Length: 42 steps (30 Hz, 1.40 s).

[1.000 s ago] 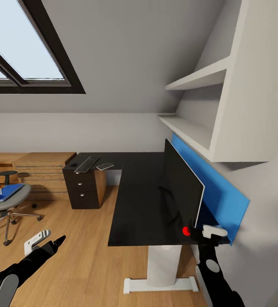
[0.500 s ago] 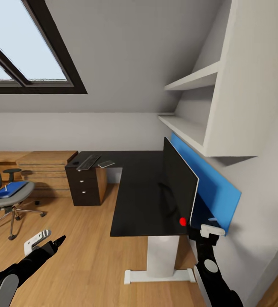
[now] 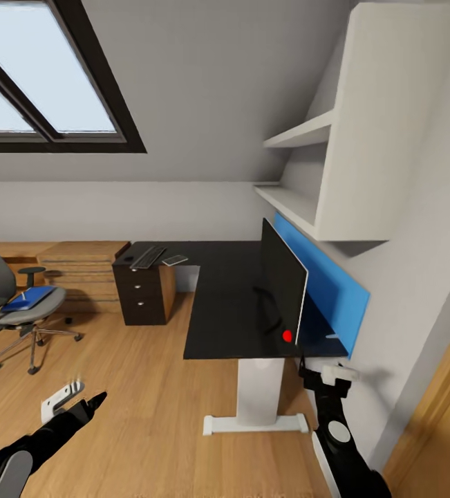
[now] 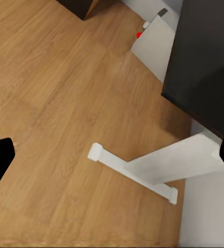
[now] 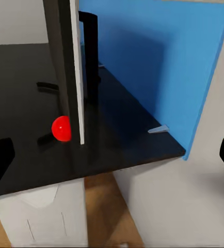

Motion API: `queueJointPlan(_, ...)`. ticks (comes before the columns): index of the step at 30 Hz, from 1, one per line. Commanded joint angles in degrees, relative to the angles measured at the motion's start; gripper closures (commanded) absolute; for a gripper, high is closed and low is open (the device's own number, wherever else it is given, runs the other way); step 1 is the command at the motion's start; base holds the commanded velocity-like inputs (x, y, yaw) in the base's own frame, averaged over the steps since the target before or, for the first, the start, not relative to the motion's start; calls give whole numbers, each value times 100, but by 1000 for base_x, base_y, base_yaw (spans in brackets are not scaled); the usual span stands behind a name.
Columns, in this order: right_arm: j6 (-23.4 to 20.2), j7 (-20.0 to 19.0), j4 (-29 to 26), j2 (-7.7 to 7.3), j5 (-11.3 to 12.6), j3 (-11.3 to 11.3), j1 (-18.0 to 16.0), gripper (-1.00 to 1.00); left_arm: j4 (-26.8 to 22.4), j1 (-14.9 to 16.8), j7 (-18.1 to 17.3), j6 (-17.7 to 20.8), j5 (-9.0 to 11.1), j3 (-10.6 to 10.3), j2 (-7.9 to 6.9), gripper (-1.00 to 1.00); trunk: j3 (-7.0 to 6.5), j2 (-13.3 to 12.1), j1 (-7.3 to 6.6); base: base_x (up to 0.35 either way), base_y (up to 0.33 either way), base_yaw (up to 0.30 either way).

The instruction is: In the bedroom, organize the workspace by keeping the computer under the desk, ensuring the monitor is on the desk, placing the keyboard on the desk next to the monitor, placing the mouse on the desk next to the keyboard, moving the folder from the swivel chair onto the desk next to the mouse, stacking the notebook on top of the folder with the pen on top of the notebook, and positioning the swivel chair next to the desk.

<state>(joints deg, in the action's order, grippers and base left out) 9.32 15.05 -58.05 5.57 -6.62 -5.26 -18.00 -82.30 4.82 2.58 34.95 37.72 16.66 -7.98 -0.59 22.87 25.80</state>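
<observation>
The L-shaped black bench (image 3: 225,304) is seen in the head view, standing on a white leg (image 3: 258,394) with a flat foot on the wooden floor (image 3: 142,387). The monitor (image 3: 282,287) is stood upright on the bench along its wall-side edge, just in front of the blue wall panel (image 3: 321,280); its red dot (image 3: 287,336) is at the lower corner nearest the bench's near edge. The keyboard (image 3: 146,256) is laid flat at the far corner of the bench, above the black drawers (image 3: 138,299), with a small flat grey item (image 3: 175,260) just beside it; what that item is cannot be told. The chair (image 3: 17,308) is stood on the floor well apart from the bench, with the blue folder (image 3: 25,299) lying on its seat. In the left wrist view the computer (image 4: 153,44) is seen on the floor under the bench, by the wall. The left end effector (image 3: 72,403) is held over the floor, fingers spread with nothing between them. The right end effector (image 3: 327,377) is held just off the bench's near corner by the monitor; in the right wrist view its fingers are spread wide and nothing is gripped. White shelves (image 3: 301,166) are mounted above the panel.
</observation>
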Motion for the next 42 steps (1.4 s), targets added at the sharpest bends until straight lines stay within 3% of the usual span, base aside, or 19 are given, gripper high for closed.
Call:
queueJointPlan(1,4,21,8,5,-61,15,-2,-100,77,2,28,26,58,4,0,-100,2,5,-1,-336,0,0)
queueJointPlan(6,7,49,99,8,-60,133,10,-100,800,2,25,7,-117,-1,-15,-100,2,5,-1,-336,4,0)
queueJointPlan(8,13,49,264,15,-52,164,23,-100,1244,2,17,-7,-645,0,-7,-100,2,5,-1,-327,83,0)
queueJointPlan(9,18,38,721,87,-45,202,30,-100,1858,2,-3,-57,-1690,11,14,-100,2,5,-1,-258,218,0)
queueJointPlan(11,32,35,924,105,-45,210,31,-100,2039,2,-9,-119,-1943,15,25,-100,2,5,-1,-236,239,0)
queueJointPlan(13,230,23,1613,140,-44,242,32,-100,2477,2,-17,-452,-2278,19,71,-100,2,5,-1,-176,281,0)
queueJointPlan(14,991,17,2777,151,-48,276,33,-100,3178,2,-20,-1316,-2394,21,92,-100,2,5,-1,-46,320,0)
queueJointPlan(16,1514,17,3343,155,-49,284,33,-100,3784,2,-25,-1961,-2415,11,91,-100,2,5,-1,-15,326,0)
queueJointPlan(17,1837,16,3664,158,-49,289,33,-100,4294,2,-26,-2478,-2431,5,88,-100,2,5,-1,43,327,0)
queueJointPlan(18,2219,16,4070,161,-49,290,33,-100,4930,2,-29,-3335,-2470,2,94,-100,2,5,-1,116,316,0)
queueJointPlan(20,2451,16,4385,162,-50,291,33,-100,5261,2,-26,-4062,-2538,3,127,-100,2,5,-1,156,303,2)
queueJointPlan(22,2572,16,4584,163,-50,290,33,-100,5431,2,-21,-4460,-2622,3,165,-100,2,5,-1,203,282,52)
queueJointPlan(30,2669,16,4867,158,-36,281,33,-100,5606,2,-28,-4805,-2731,4,241,-100,2,5,-1,280,166,206)
queueJointPlan(42,2688,-14,4923,170,-39,288,33,-100,5628,2,-30,-4328,-2736,4,462,-100,20,5,-1,320,95,168)
